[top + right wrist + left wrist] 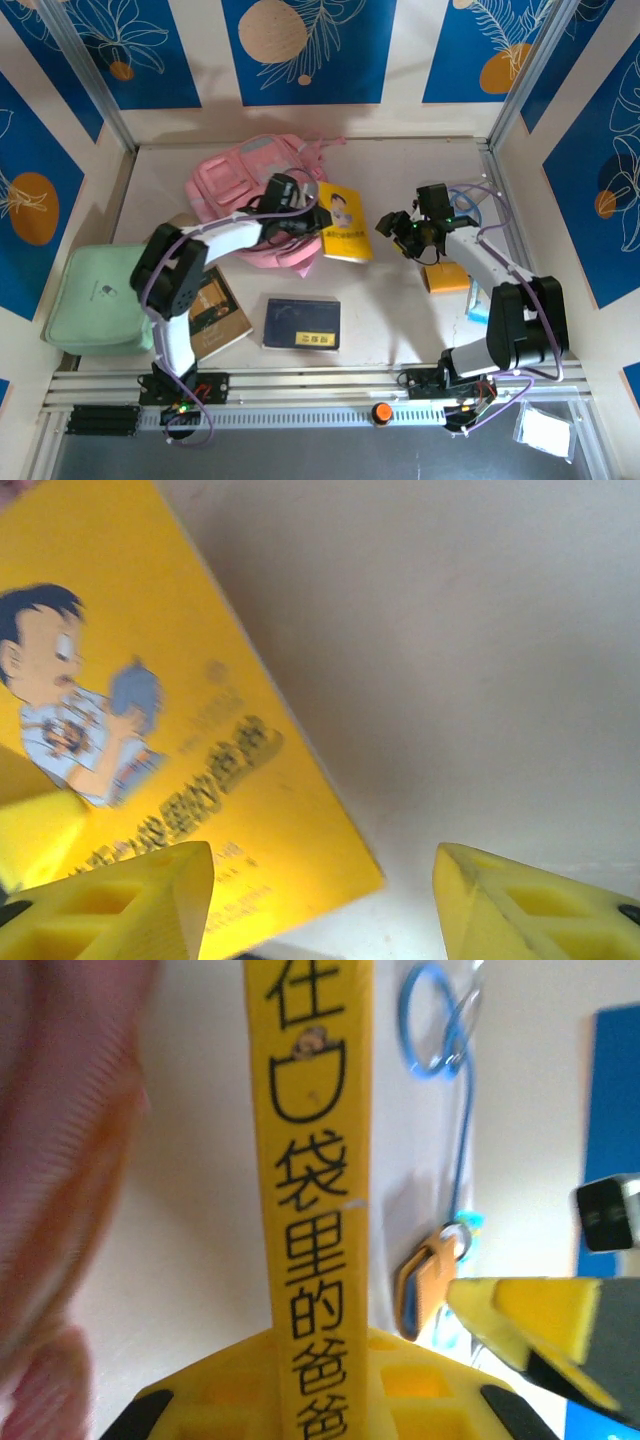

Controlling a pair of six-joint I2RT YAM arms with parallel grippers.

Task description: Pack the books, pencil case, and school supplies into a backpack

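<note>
**Yellow book clamped by left gripper beside the backpack**

In the top view the pink backpack (250,180) lies on the table (400,320) at upper centre-left. The yellow book (345,225) sits just right of it, cover up and tilted. In the left wrist view the left gripper (315,1355) is clenched on the book's spine, with a finger pressed against each side. The right gripper (322,852) hangs near the book's right edge. Its fingers (150,900) are spread wide and grasp nothing, and the book's corner lies between them. Lower in the top view, a navy book (302,323) lies at centre and a brown book (220,310) to its left, partly under the left arm. A green bag (100,295) rests at far left.
</note>
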